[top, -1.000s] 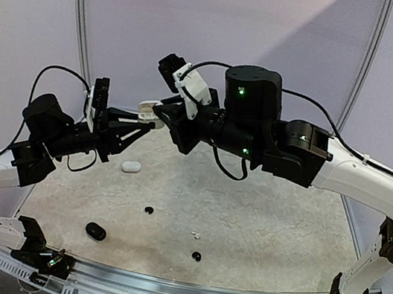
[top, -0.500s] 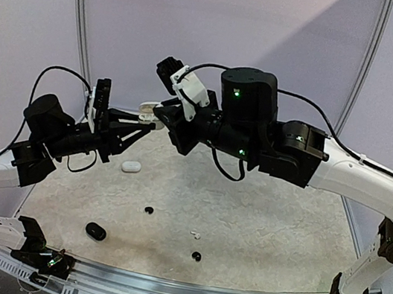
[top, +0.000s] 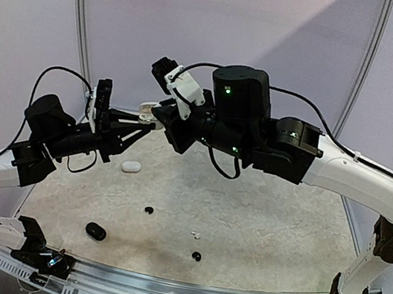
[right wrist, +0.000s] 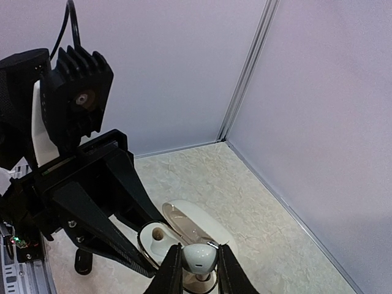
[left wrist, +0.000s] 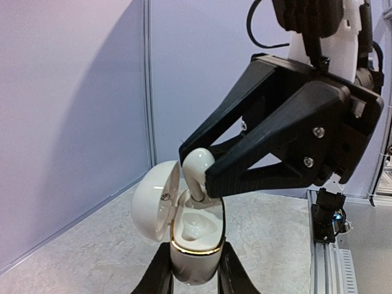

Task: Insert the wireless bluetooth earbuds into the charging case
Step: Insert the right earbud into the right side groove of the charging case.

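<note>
My left gripper (left wrist: 195,283) is shut on a white charging case (left wrist: 195,236) with a gold rim, held up in the air with its lid open to the left. My right gripper (right wrist: 198,269) is shut on a white earbud (right wrist: 199,258) and holds it stem-down in the case's far socket (left wrist: 199,196); the near socket is empty. In the top view the two grippers meet at the case (top: 147,111), left (top: 143,120) and right (top: 158,113). On the table lie a tiny white earbud (top: 195,234) and two black earbuds (top: 149,210) (top: 196,256).
A second white case (top: 131,167) lies shut on the table under the grippers. A black case (top: 95,231) lies near the front left. The grey walls close in the back, with a corner post (right wrist: 245,73) just beyond the case.
The right arm has shifted slightly left and down, bringing the white earbud closer onto the case. The left gripper and the case have hardly moved.
</note>
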Controlling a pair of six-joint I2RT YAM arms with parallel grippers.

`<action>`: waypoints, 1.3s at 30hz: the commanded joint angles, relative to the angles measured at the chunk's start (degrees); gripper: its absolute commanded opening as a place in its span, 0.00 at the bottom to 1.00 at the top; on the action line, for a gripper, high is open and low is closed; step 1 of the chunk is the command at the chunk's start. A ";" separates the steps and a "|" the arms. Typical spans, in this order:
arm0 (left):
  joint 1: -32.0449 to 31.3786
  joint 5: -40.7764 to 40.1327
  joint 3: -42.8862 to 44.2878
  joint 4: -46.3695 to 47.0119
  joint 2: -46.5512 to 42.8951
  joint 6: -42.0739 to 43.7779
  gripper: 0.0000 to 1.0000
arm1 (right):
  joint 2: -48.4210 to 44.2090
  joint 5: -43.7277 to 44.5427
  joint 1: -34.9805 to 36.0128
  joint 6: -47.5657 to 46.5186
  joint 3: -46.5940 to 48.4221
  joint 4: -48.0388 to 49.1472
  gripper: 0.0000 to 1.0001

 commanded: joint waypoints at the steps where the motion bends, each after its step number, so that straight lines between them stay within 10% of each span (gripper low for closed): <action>1: -0.72 1.23 0.26 2.86 -0.68 0.96 0.00 | 1.94 1.81 -0.30 0.13 0.27 -5.28 0.17; 39: -0.73 0.38 0.52 1.83 -0.46 2.35 0.00 | 3.90 3.35 -0.17 1.05 4.94 -9.46 0.31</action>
